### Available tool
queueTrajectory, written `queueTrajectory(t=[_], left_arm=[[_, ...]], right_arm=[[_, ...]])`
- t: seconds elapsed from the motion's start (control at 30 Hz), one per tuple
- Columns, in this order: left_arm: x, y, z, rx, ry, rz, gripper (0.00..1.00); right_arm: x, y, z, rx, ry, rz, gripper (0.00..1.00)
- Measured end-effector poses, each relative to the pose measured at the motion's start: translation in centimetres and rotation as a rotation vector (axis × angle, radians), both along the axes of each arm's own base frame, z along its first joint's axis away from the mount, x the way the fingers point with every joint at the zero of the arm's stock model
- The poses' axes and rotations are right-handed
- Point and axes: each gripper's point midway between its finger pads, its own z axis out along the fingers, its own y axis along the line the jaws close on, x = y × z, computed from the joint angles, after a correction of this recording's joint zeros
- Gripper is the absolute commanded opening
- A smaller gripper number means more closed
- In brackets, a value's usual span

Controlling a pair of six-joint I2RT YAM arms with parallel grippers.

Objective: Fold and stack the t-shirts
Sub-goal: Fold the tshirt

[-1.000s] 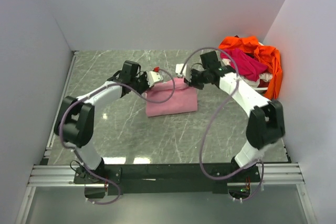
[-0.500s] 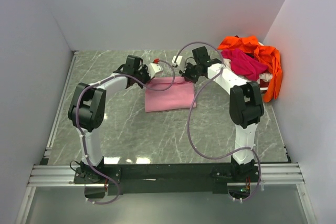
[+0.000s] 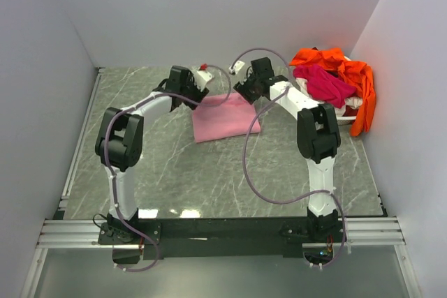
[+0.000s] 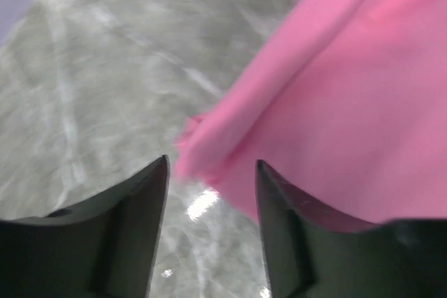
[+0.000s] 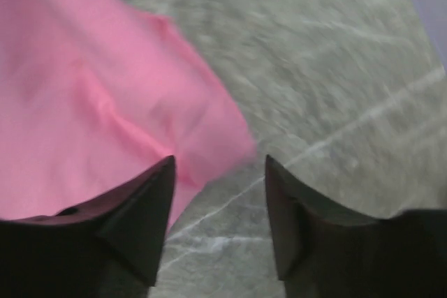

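My bench [image 3: 174, 165] was grey-green stone-look with pale veins, glossy, with two bright light patches near its front edge. Plain white walls boxed it in: back wall [image 3: 223, 12], left wall [image 3: 35, 102], right wall [image 3: 412, 102]. White basket [image 3: 351, 105] sat in the far right corner against the right wall, only bits of it showing. Aluminium rail [image 3: 70, 234] ran along the near edge, with a grey panel [image 3: 223, 273] below it. Both wrist views were blurry and gave the same veined bench [image 4: 84, 88] [image 5: 349, 68].
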Motion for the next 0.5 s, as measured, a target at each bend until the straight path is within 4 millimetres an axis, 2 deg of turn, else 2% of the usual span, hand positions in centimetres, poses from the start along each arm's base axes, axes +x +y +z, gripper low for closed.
queueTrajectory(t=[0.1, 0.23, 0.3, 0.4, 0.5], left_arm=[[2.4, 1.4, 1.9, -0.056, 0.000, 0.222, 0.85], [4.7, 4.0, 7.6, -0.230, -0.030, 0.472, 0.89], [3.9, 5.4, 10.3, -0.325, -0.037, 0.532, 0.88], [0.9, 7.1, 13.2, -0.451, -0.003, 0.579, 0.87], [-1.9, 6.2, 14.2, -0.565, 0.052, 0.559, 0.86]], right_arm=[[2.0, -1.4, 0.9, 0.018, -0.053, -0.209, 0.66], [3.1, -2.2, 3.0, 0.135, -0.083, -0.397, 0.66], [2.6, -2.2, 4.2, 0.209, -0.051, -0.409, 0.66], [0.0, -1.5, 6.4, 0.307, 0.053, -0.299, 0.65], [-4.8, -0.9, 9.4, 0.397, 0.148, -0.142, 0.64]])
